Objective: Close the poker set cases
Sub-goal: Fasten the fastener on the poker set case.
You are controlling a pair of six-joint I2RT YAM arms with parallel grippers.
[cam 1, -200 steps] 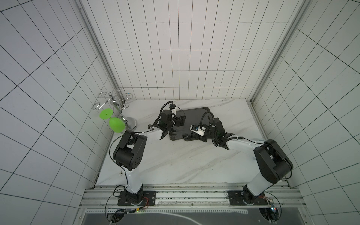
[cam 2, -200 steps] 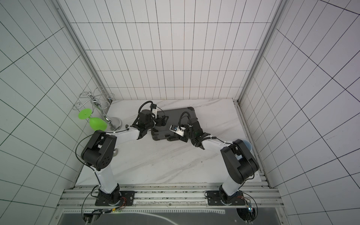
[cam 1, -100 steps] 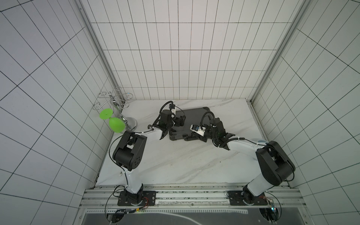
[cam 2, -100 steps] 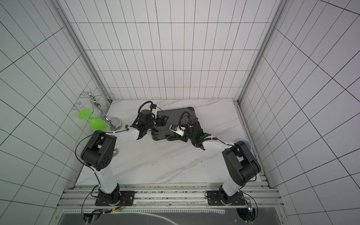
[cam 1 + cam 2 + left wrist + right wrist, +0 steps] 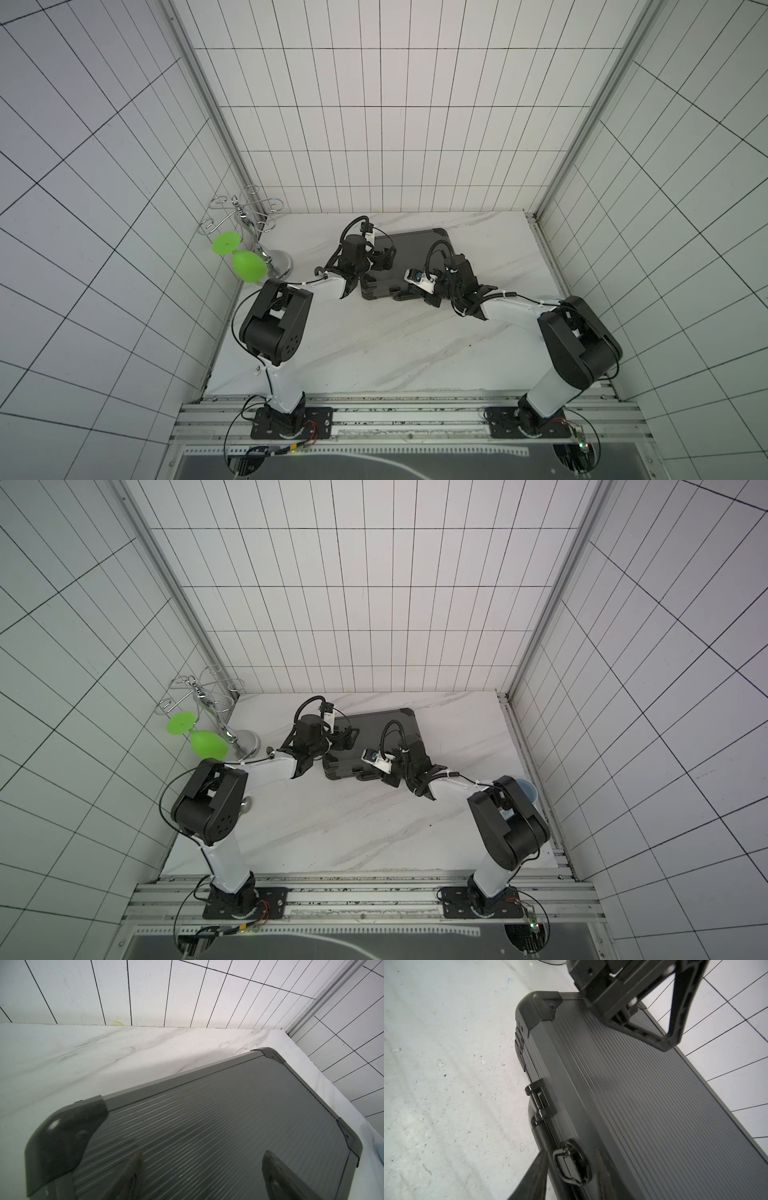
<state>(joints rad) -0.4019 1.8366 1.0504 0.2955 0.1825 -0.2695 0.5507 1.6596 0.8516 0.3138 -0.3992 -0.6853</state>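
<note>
The dark grey ribbed poker set case [image 5: 415, 249] [image 5: 374, 731] lies flat mid-table with its lid down. My left gripper [image 5: 384, 259] [image 5: 203, 1153] sits on the lid [image 5: 218, 1122] near its left end, open, fingertips spread on the ribs with nothing between them. My right gripper [image 5: 430, 296] [image 5: 571, 1153] is at the case's front edge. One of its fingers stands in front of the glossy black latch [image 5: 572, 1162] and the other on the lid's rim, a small gap showing on each side. The black handle [image 5: 542, 1132] runs beside the latch.
A chrome wire rack [image 5: 249, 216] holding a green plastic glass [image 5: 249, 266] stands at the back left corner. A pale blue cup [image 5: 528, 791] sits by the right wall behind my right arm. Tiled walls close three sides.
My right gripper's jaws have narrowed around the latch at the case's front edge. The left gripper and the case have stayed where they were.
</note>
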